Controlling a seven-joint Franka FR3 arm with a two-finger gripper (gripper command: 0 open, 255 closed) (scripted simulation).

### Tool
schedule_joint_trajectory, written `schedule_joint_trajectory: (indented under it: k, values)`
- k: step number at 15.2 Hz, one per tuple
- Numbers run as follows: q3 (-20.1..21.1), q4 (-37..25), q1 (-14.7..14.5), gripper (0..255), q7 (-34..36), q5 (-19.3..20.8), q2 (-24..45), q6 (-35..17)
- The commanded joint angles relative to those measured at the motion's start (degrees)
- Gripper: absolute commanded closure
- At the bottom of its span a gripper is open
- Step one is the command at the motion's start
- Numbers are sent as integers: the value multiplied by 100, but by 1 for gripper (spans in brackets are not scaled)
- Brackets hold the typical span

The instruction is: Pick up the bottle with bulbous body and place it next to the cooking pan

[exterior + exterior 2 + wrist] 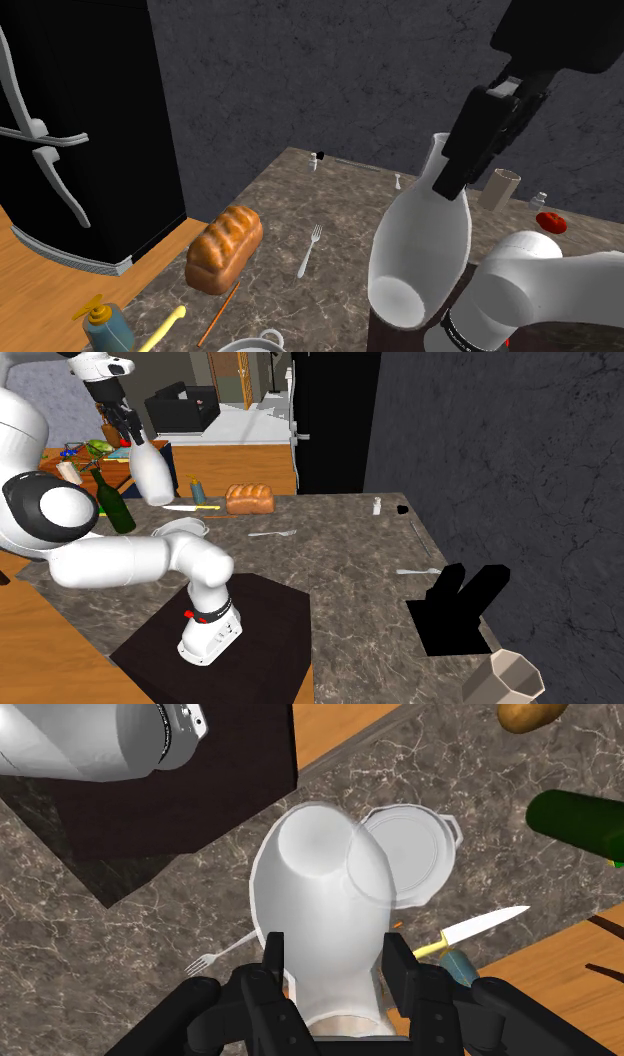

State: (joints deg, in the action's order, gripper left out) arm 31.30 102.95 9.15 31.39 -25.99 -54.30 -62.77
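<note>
My gripper (335, 952) is shut on the neck of a white bottle with a bulbous body (320, 894), and both fingers (272, 956) clasp it. The bottle (420, 245) hangs tilted in the air above the marble counter, its wide base lowest. In the second exterior view the gripper (133, 438) holds the bottle (153, 476) high over the counter's far left end. A white cooking pan (415, 854) with two small handles stands on the counter below; the bottle's base overlaps its rim in the wrist view. The pan (180, 529) sits beside my arm, and its rim (255, 345) shows in the shoulder view.
Near the pan lie a yellow-handled knife (470, 929), a dark green bottle (113, 502) and a blue spray bottle (108, 325). A bread loaf (224, 247) and a fork (309, 250) lie mid-counter. A black fridge (80, 120) stands at the shoulder view's left. A beige cup (500, 187) stands far off.
</note>
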Motion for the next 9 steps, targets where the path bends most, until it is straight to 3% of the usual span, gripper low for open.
schedule_joint_trajectory:
  k: [1,9]
  values:
    - [256,-233,69,255,296,-200,55,47]
    - [1540,-1555,700,255,1507,-875,571,106]
